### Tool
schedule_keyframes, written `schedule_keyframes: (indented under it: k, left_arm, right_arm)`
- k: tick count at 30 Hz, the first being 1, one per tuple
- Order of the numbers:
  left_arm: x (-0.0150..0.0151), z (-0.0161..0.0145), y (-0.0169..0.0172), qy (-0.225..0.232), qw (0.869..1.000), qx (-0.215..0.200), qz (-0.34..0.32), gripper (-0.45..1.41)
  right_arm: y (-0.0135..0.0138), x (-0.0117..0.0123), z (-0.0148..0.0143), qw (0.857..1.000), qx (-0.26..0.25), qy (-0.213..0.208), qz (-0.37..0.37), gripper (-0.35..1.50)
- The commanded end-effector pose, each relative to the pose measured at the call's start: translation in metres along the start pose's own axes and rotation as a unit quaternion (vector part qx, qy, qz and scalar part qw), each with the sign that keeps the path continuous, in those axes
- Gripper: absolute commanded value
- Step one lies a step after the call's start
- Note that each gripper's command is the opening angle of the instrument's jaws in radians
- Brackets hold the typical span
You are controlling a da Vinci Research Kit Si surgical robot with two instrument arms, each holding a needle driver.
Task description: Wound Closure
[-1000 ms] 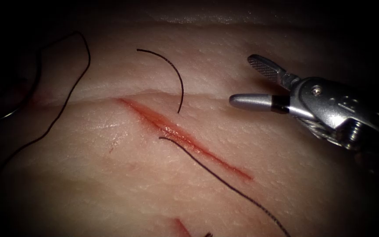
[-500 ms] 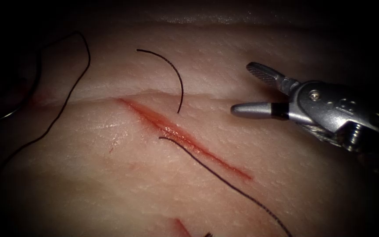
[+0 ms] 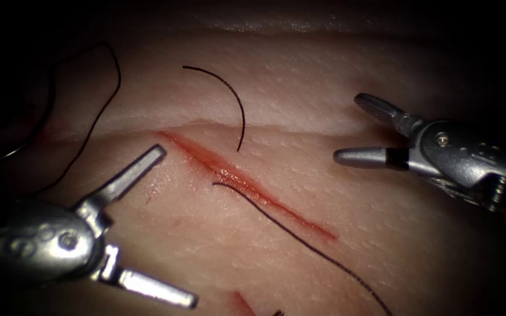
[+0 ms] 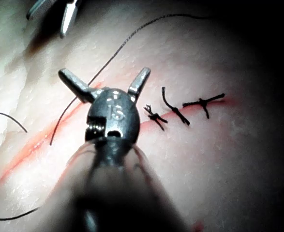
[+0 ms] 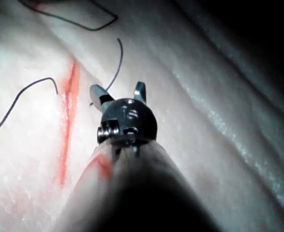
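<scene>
The cut (image 3: 247,187) runs as a red slanted line across the tissue (image 3: 300,88). My left tool (image 3: 175,226) stands left of the cut with its jaws wide open, holding nothing; its own view shows the same spread jaws (image 4: 103,77). My right tool (image 3: 349,127) hovers right of the cut, jaws open and empty, as its own view confirms (image 5: 116,89). One thread end (image 3: 229,93) curves down to the cut's right lip. Another thread (image 3: 300,240) leaves the cut's left edge toward the lower right. A faint metal glint (image 3: 12,153), possibly the needle, lies in shadow far left.
A long thread (image 3: 98,114) loops over the tissue at the upper left. Three tied stitches (image 4: 175,110) with short cut ends sit along a second cut, right of my left tool's jaws in its own view. Red fluid (image 5: 68,96) marks the cut line.
My left tool has come into view from the lower left with its jaws open. My right tool has drawn back to the right and slightly down, still open. The threads lie unchanged.
</scene>
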Motion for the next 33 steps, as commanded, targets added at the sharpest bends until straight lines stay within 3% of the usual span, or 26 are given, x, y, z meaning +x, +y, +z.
schedule_keyframes:
  k: [1,4,11,18,21,27,33]
  left_arm:
    - [-0.0004,0.0016,0.0002,-0.002,1.0,0.0,0.006,1.16]
    - [-0.001,0.0036,0.0011,-0.01,1.0,0.001,0.024,1.14]
    - [-0.0018,0.008,0.0031,-0.025,0.99,0.019,0.134,1.11]
    - [-0.0033,0.0116,0.0045,-0.043,0.977,0.036,0.206,1.01]
    - [-0.004,0.0139,0.0055,-0.058,0.965,0.048,0.252,1.01]
    - [-0.004,0.0148,0.0061,-0.069,0.952,0.061,0.293,0.98]
    - [-0.0033,0.0153,0.0064,-0.064,0.948,0.075,0.302,0.91]
  right_arm:
    - [0.0003,0.0,0.001,1.0,0.0,0.002,-0.002,1.11]
    - [0.0003,-0.0002,0.0009,1.0,0.001,0.001,-0.003,1.11]
    - [0.0004,-0.0009,0.0004,1.0,0.003,0.001,-0.006,1.08]
    - [0.0001,-0.0016,0.0002,1.0,0.002,0.002,-0.01,1.06]
    - [0.0,-0.002,0.0004,1.0,0.001,0.003,-0.013,1.06]
    - [0.0,-0.0026,0.0005,1.0,0.0,0.003,-0.016,1.06]
    - [0.0,-0.0034,0.0008,1.0,-0.003,0.002,-0.005,1.06]
